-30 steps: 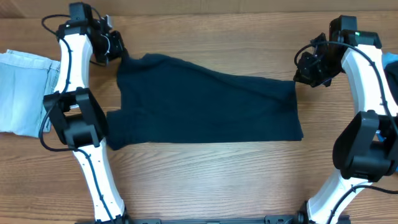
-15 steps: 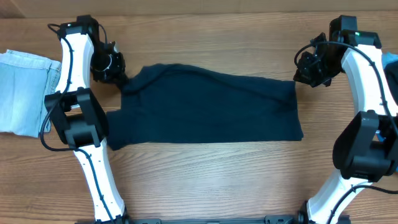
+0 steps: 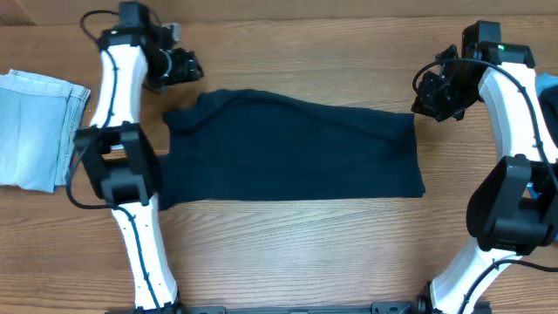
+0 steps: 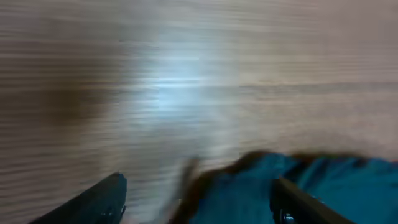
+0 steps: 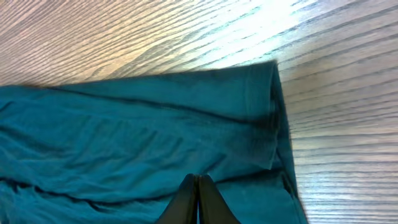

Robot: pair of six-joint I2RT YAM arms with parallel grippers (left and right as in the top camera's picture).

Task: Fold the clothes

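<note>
Dark navy thin-fabric garment [image 3: 292, 148] lies spread flat on the wooden table [image 3: 296, 253], left gripper [image 3: 187, 66] wide open and empty off its far-left corner, right gripper [image 5: 196, 184] pinched shut, holding nothing, over its right edge.

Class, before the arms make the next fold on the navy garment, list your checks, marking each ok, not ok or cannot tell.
1. Left gripper open, apart from the navy garment: ok.
2. Right gripper shut at the garment's right end: ok.
3. Right gripper pinching fabric: cannot tell.
4. Garment lying smooth on the table: not ok, creased near its left end.
5. Pale blue piece apart from garment: ok.
</note>
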